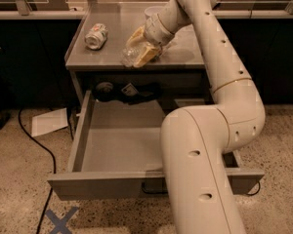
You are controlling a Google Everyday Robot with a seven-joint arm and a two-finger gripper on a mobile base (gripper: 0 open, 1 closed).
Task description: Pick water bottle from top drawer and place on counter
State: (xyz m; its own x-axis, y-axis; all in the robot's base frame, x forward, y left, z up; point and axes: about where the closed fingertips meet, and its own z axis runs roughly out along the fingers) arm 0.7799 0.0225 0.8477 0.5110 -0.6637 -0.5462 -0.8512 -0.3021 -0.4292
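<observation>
In the only camera view, the arm reaches up and over to the counter [118, 18], and the gripper [138, 51] sits low over its front part, near the edge above the open top drawer [103, 185]. Its 2 yellowish fingers [147, 55] bracket the water bottle [126, 58], and the jaws are opening around it. The clear body lies tilted at counter level, though I cannot tell whether it is resting on the surface. The drawer floor is bare except for dark items at the back [136, 91]. A crushed can [96, 35] lies well apart to the left. The pick looks done and the release is under way. The main risk is the spot: the bottle is close to the front lip and lying over, so with the jaws opening here it could roll off and drop back into the drawer. A finger dragging on the crinkled plastic while pulling away could also nudge it over the edge.
</observation>
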